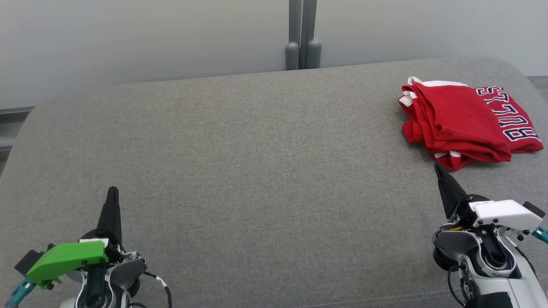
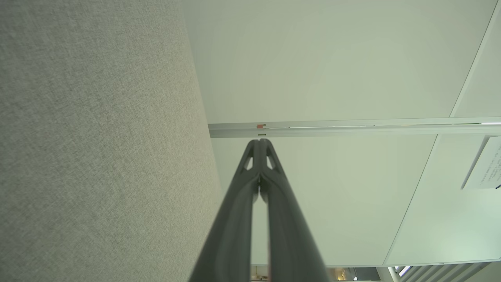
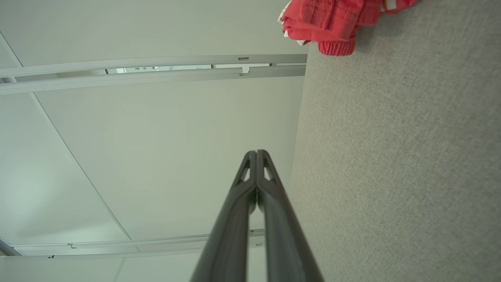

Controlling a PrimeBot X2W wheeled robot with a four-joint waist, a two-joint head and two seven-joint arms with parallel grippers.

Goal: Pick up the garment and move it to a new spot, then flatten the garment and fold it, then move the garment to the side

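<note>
A folded red garment [image 1: 466,122] lies at the upper right of a grey surface [image 1: 257,149], its long side running left to right. The right gripper [image 1: 438,170], clenched and empty, sits just below it. The left gripper [image 1: 112,192], also clenched, is well apart at the lower left.

The left gripper [image 2: 259,141] is seen with its dark fingers pressed together. A grey fabric surface [image 2: 98,137] is shown beside it, and a pale panelled wall [image 2: 332,70] beyond.

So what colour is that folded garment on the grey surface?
The garment is red, with white trim and white dark-edged lettering; clearest in the head view.
</note>
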